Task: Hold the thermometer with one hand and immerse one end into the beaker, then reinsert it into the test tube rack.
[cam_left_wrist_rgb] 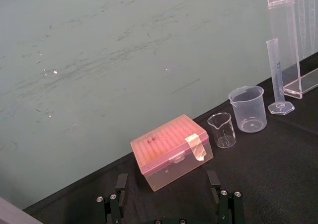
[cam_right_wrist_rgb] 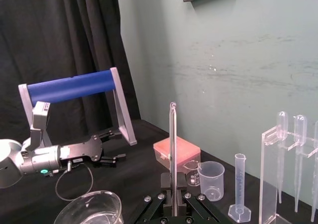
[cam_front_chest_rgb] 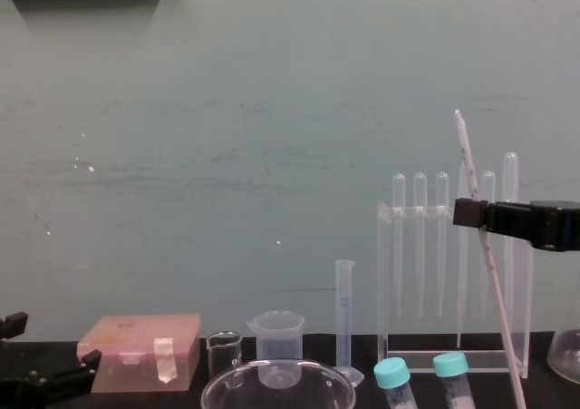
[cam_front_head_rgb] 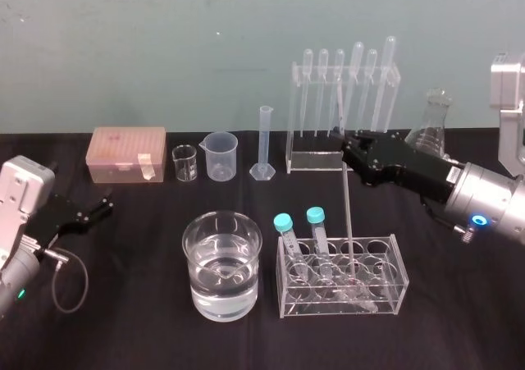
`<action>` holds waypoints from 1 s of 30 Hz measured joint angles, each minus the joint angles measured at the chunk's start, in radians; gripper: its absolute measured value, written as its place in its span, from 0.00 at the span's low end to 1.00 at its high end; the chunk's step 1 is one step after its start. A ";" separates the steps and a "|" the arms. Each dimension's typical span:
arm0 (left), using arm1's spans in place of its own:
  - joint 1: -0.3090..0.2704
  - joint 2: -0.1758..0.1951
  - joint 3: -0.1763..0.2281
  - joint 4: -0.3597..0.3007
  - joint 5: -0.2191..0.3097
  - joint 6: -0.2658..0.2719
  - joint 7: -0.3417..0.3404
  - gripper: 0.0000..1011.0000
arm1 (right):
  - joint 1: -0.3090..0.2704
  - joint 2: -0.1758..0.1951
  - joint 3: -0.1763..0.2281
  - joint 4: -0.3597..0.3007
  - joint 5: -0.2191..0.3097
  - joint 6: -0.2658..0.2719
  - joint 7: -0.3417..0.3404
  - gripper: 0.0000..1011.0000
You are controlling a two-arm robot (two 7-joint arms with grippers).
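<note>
On front-right rack: thermometer [cam_front_head_rgb: 350, 230] stood tilted, lower end down inside the test tube rack [cam_front_head_rgb: 397, 265], upper length rising clear above it.
Test tube rack: low, clear, with round holes; two blue-capped tubes [cam_front_head_rgb: 316, 216] leaned in its left holes.
Beaker [cam_front_head_rgb: 221, 265]: wide clear glass, about half full of clear liquid, just left of the rack and apart from it.
Surface: black cloth table [cam_front_head_rgb: 131, 325].
Back row, left to right: pink lidded box [cam_front_head_rgb: 127, 153], small glass beaker [cam_front_head_rgb: 184, 163], plastic spouted beaker [cam_front_head_rgb: 221, 155], graduated cylinder [cam_front_head_rgb: 264, 144], tall acrylic pipette stand [cam_front_head_rgb: 344, 116], conical flask [cam_front_head_rgb: 433, 125].
Room: plain teal wall [cam_front_head_rgb: 164, 42] directly behind the table; black curtain [cam_right_wrist_rgb: 59, 35] to one side.
Right gripper [cam_front_head_rgb: 349, 153]: reached in from the right above the rack, in front of the pipette stand; fingers [cam_right_wrist_rgb: 165, 200] closed narrowly on the thermometer's upper part, the rod's top standing above them.
Left gripper [cam_front_head_rgb: 98, 208]: low at the table's left edge, near the pink box; fingers [cam_left_wrist_rgb: 115, 198] spread wide, holding and touching nothing.
</note>
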 joint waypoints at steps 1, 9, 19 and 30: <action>0.000 0.000 0.000 0.000 0.000 0.000 0.000 1.00 | 0.001 -0.001 -0.001 0.002 -0.001 0.000 0.003 0.06; 0.000 0.000 0.000 0.000 0.000 0.000 0.000 1.00 | 0.005 -0.006 -0.004 0.007 -0.009 -0.003 0.007 0.06; 0.000 0.000 0.000 0.000 0.000 0.000 0.000 1.00 | 0.005 -0.005 -0.004 0.007 -0.008 -0.003 0.007 0.06; 0.000 0.000 0.000 0.000 0.000 0.000 0.000 1.00 | 0.004 -0.004 -0.003 0.006 -0.007 -0.003 0.007 0.30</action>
